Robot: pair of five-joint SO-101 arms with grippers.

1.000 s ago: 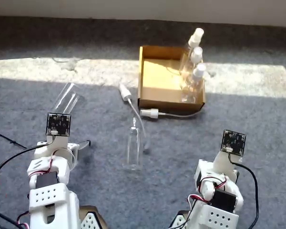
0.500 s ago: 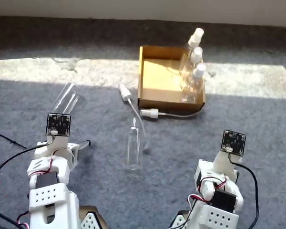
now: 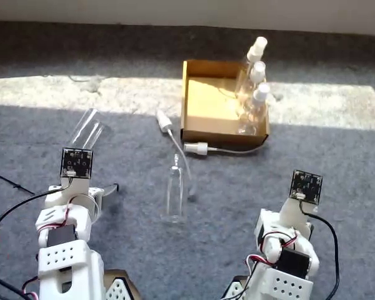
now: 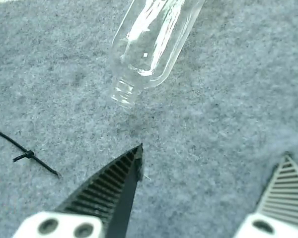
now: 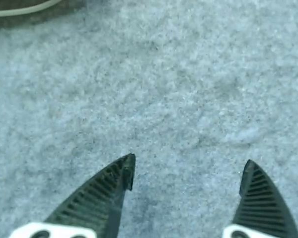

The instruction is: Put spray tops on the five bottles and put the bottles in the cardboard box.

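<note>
The cardboard box (image 3: 197, 103) stands at the far middle of the carpet, with three clear bottles with white spray tops (image 3: 253, 94) upright along its right side. One uncapped clear bottle (image 3: 176, 190) lies between the arms, and another uncapped bottle (image 3: 87, 128) (image 4: 154, 44) lies just beyond my left gripper (image 4: 212, 158), its neck towards the open fingers. Two loose spray tops with thin tubes (image 3: 164, 122) (image 3: 197, 148) lie in front of the box. My right gripper (image 5: 188, 163) hovers open over bare carpet, holding nothing.
Grey carpet (image 3: 237, 181) covers the floor, with a sunlit band across the far part. A black cable (image 4: 27, 156) runs along the carpet beside the left arm (image 3: 69, 212). The right arm (image 3: 294, 219) stands at the near right.
</note>
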